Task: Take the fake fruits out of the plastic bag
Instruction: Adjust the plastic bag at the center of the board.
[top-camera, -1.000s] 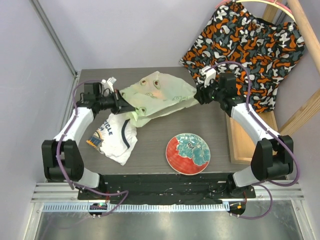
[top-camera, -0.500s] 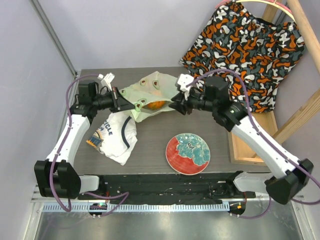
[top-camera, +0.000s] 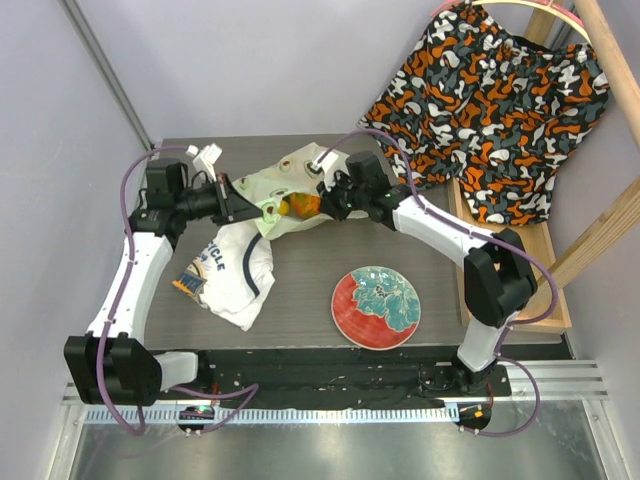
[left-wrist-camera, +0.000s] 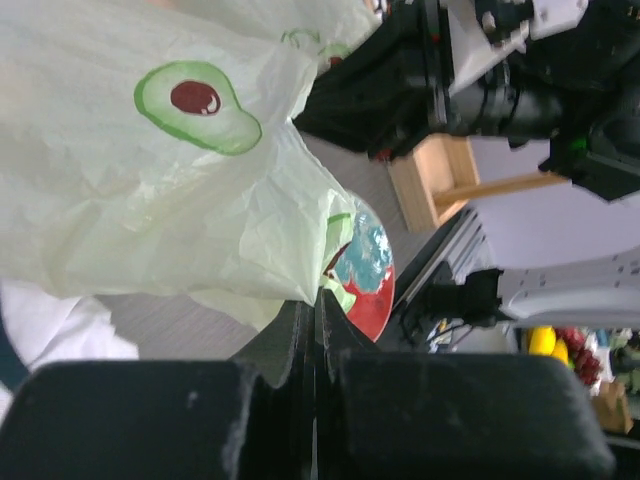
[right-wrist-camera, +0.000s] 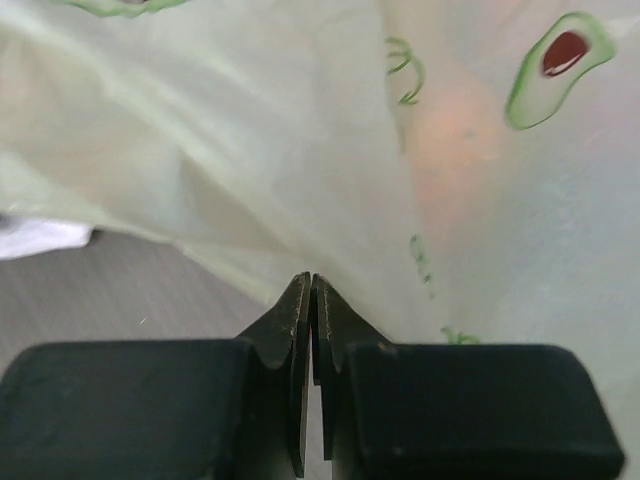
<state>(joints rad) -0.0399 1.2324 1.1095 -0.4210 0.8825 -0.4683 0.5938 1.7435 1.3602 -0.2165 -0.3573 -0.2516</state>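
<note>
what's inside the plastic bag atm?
At the plastic bag's mouth an orange fruit shows, with a yellow bit beside it. The right wrist view shows an orange blur through the film. Anything else inside is hidden by the crinkled film.

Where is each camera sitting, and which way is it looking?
Top camera: high behind the arms, looking down at the table; both whole arms show, with the left gripper and right gripper at the bag.
Left wrist camera: on the left wrist, looking along its shut fingers past the bag to the plate and the right arm.
Right wrist camera: on the right wrist, looking along its shut fingers at the bag, close up.
Shared: both wrist views show the bag pinched at the fingertips.
</note>
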